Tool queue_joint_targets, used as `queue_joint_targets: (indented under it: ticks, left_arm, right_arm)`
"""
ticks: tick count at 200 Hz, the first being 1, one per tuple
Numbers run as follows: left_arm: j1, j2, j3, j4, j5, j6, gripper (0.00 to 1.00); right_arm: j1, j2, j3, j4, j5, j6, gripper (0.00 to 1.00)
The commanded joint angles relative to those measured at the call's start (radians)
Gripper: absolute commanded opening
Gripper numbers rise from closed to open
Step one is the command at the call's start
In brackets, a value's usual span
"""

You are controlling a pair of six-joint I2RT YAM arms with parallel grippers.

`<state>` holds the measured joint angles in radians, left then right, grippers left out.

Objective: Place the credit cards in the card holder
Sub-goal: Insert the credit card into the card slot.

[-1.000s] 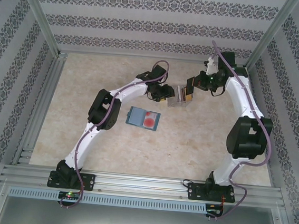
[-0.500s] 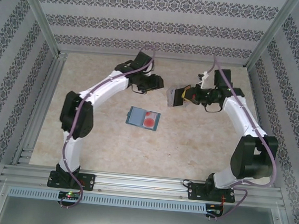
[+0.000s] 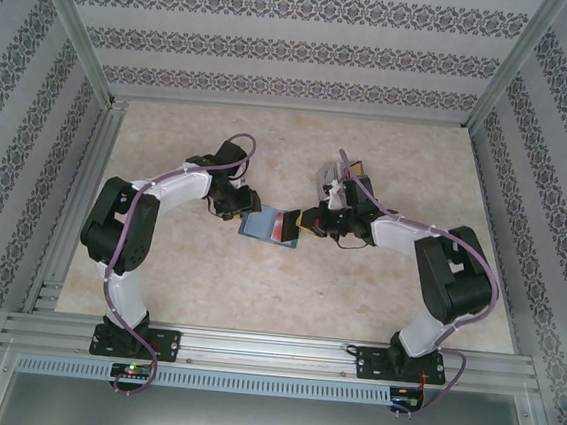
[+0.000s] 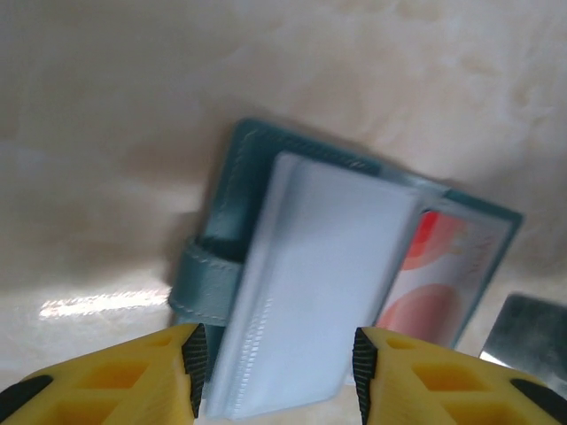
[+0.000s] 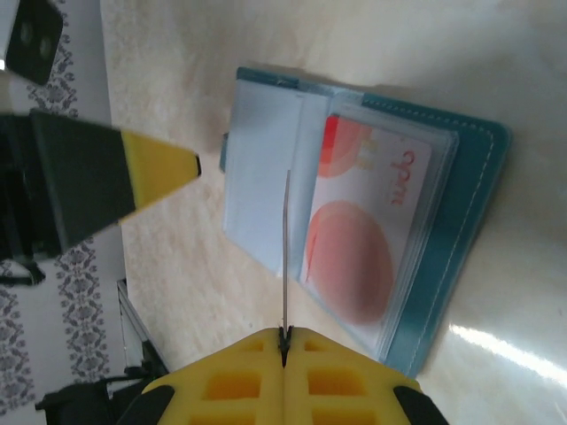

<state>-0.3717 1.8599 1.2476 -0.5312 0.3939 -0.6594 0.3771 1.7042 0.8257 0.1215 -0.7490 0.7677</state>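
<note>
The teal card holder [image 3: 260, 226] lies open mid-table, also seen as the card holder [image 4: 244, 186] and the card holder [image 5: 469, 195]. A card with red circles [image 5: 363, 239] sits in its right pocket. The pale left pocket [image 4: 319, 274] looks empty. My right gripper [image 3: 306, 222] [image 5: 285, 335] is shut on a thin dark card [image 3: 286, 226], seen edge-on as the thin card [image 5: 285, 248], held upright over the holder's middle. My left gripper [image 3: 252, 209] [image 4: 275, 372] is open, its fingertips [image 4: 193, 367] straddling the pale pocket's near corner.
A grey see-through card stand [image 3: 335, 177] stands behind the right arm with an orange-yellow card [image 3: 358, 166] in it. Patterned walls and metal rails [image 3: 73, 202] enclose the table. The left gripper's fingertip [image 5: 164, 164] hovers over the left part of the holder.
Both arms swung forward to the holder. The right gripper carried a card from near the stand to above the holder; the left gripper came from the back to the holder's left side.
</note>
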Motion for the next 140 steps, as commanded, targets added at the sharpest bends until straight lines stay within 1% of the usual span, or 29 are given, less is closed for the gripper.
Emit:
queue_joint_targets:
  ticks: [1, 29, 56, 140]
  left_arm:
    - [0.003, 0.004, -0.016, 0.058, 0.019, 0.012, 0.49]
    - [0.002, 0.028, -0.023, 0.065, 0.025, 0.009, 0.47]
    - [0.002, 0.048, -0.037, 0.083, 0.039, 0.003, 0.46]
    - [0.003, 0.064, -0.078, 0.122, 0.056, -0.016, 0.42]
  right_arm:
    - [0.028, 0.073, -0.004, 0.209, 0.011, 0.101, 0.00]
    - [0.042, 0.124, 0.017, 0.244, 0.020, 0.116, 0.00]
    - [0.045, 0.158, 0.037, 0.249, 0.001, 0.124, 0.00]
    - [0.060, 0.215, 0.064, 0.259, -0.021, 0.136, 0.01]
